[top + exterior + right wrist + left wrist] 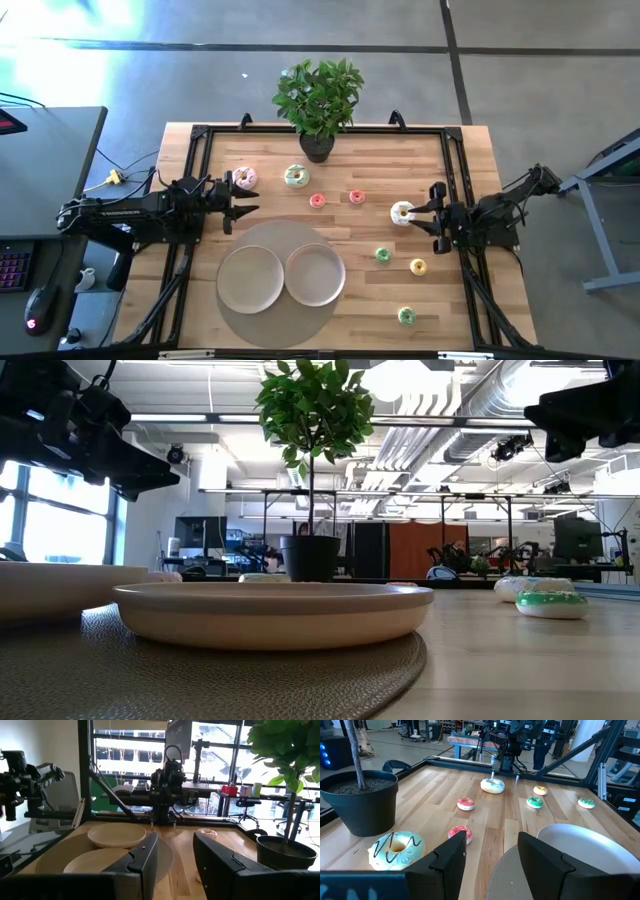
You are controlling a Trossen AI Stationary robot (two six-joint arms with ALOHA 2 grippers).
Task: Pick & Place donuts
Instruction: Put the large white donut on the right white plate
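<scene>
Several donuts lie flat on the wooden table. The pink donut (244, 178) and the white-green donut (296, 177) (396, 850) are near the plant pot. Two red mini donuts (318, 200) (357, 197) lie mid-table. The cream donut (402, 213) (492, 785) is toward the right. Two green mini donuts (382, 255) (406, 316) and a yellow mini donut (418, 266) lie nearer the near edge. My left gripper (243, 205) (492, 855) is open, raised at the table's left, beside the pink donut. My right gripper (425, 215) (175, 855) is open, raised just right of the cream donut.
Two beige plates (251, 278) (316, 274) sit on a round grey mat (280, 325) near the near edge. A potted plant (318, 100) stands at the far edge. A black frame (455, 150) runs around the table. Bare wood lies between the plates and the mini donuts.
</scene>
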